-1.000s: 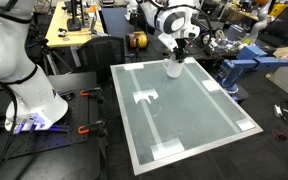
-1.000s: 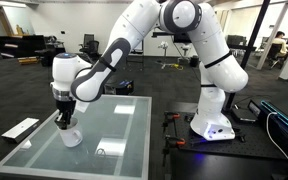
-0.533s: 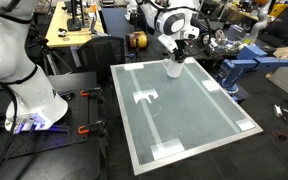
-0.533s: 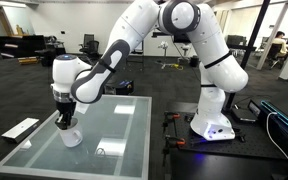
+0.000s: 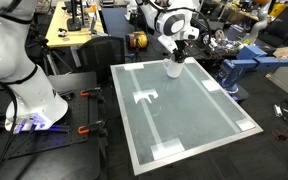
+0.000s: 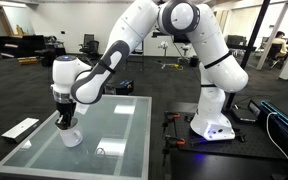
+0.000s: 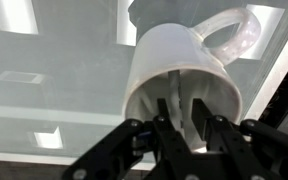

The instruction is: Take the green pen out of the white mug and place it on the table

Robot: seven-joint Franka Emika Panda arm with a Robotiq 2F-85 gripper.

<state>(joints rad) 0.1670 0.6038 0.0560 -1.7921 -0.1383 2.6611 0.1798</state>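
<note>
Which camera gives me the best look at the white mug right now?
The wrist view: the white mug fills the frame, with its handle and open mouth clear. In both exterior views it is only a small white shape just beneath the claw, with little detail.

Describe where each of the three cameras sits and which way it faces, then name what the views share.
Exterior view: mounted high, looking down on the table; the robot base is at left, and the tool is at the white mug near the far edge.
Exterior view: lower, looking across the table; the whole arm arches over to the mug.
Wrist view: on the wrist, looking along the tool into the mug.
Shared: all three show the tool at the mug.
</note>
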